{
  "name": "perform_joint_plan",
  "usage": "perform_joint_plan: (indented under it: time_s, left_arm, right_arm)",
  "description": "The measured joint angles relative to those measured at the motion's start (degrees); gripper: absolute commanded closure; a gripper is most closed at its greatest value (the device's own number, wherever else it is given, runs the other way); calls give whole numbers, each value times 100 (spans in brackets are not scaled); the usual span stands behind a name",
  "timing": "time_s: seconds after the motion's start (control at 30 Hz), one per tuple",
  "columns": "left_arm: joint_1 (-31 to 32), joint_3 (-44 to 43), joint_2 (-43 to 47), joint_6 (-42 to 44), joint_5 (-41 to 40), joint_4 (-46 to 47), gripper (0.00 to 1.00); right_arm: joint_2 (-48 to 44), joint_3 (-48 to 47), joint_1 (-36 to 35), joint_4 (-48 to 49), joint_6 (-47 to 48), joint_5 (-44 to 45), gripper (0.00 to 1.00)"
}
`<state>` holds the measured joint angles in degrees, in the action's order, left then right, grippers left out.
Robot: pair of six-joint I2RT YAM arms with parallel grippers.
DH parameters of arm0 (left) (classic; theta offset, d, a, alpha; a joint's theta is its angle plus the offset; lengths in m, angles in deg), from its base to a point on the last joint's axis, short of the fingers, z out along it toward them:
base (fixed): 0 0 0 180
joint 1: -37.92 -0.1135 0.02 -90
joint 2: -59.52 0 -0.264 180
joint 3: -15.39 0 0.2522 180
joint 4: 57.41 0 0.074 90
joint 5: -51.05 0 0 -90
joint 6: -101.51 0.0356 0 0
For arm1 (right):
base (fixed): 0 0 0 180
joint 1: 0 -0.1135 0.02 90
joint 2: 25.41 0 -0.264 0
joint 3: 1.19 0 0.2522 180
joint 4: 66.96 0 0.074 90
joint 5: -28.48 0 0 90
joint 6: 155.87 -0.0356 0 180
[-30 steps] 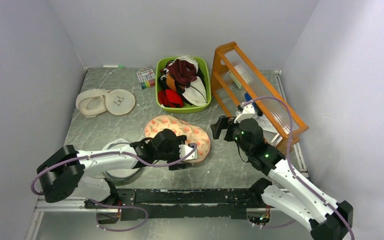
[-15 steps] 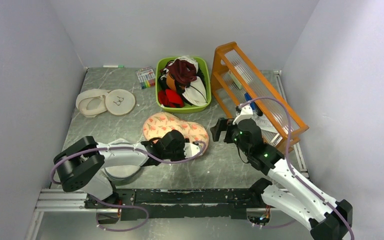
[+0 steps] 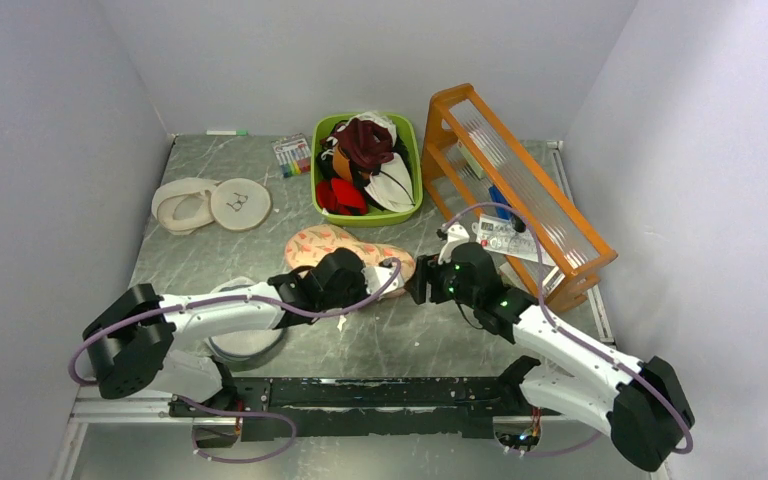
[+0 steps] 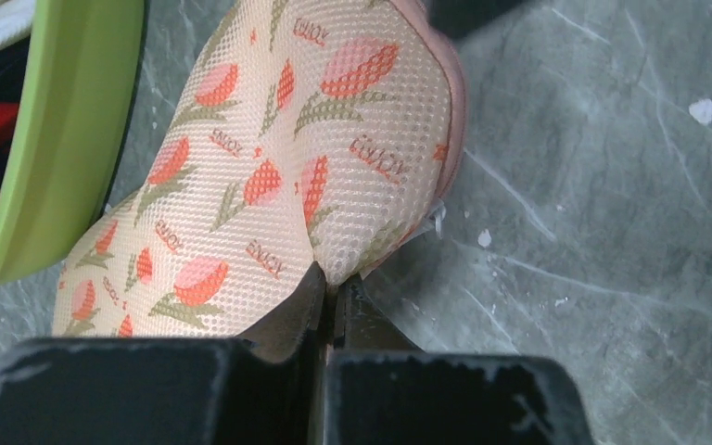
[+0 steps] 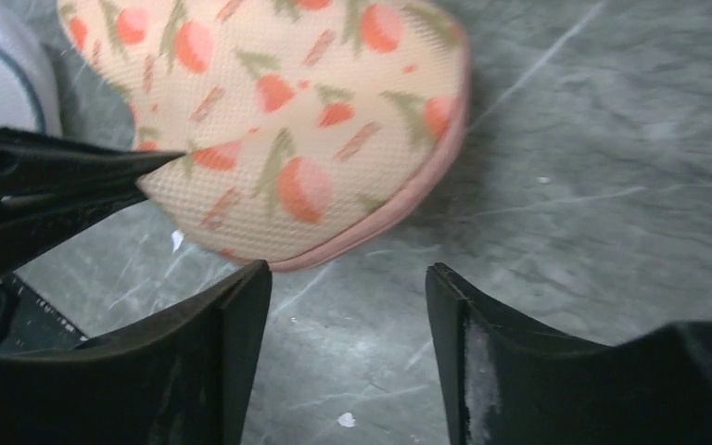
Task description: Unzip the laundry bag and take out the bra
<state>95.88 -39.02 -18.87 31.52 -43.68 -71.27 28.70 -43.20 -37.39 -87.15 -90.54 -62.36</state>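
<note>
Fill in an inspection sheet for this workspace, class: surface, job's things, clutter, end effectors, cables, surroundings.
Surface: grey marbled table, a few white specks.
Job's things: floral laundry bag lies mid-table, and its pink zip edge looks shut; bra: nothing seen.
Clutter: green bin of garments, orange rack, marker pack, white round pieces.
End effectors: left end effector shut, pinching the bag's edge; right end effector open, beside the bag, not touching.
Cables: purple cables loop along both arms.
Surroundings: plain pale walls on three sides.
</note>
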Motion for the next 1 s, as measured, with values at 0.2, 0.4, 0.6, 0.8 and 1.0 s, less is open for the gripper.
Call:
perform_joint_plan:
  time_s: [0.2,0.4,0.6,0.8,1.0]
  left_arm:
    - [-4,-459,-328,-278,-101,-278,93]
    - [-26,-483,-282,-490,-42,-376,93]
    - [-44,-507,-219,-581,-31,-459,93]
    - [-79,-553,-94,-682,-7,-566,93]
    - [-234,-553,184,-896,186,-533,93]
  right_arm:
    - [579,33,-455,540,-195,-291,53]
    - [955,37,-1080,846,-511,-48,63]
    - [935,254,-1134,1403,-817,173,76]
    - [763,649,-1172,2039,-1078,175,79]
    - [538,1051,-1200,2726,-1287,243,71]
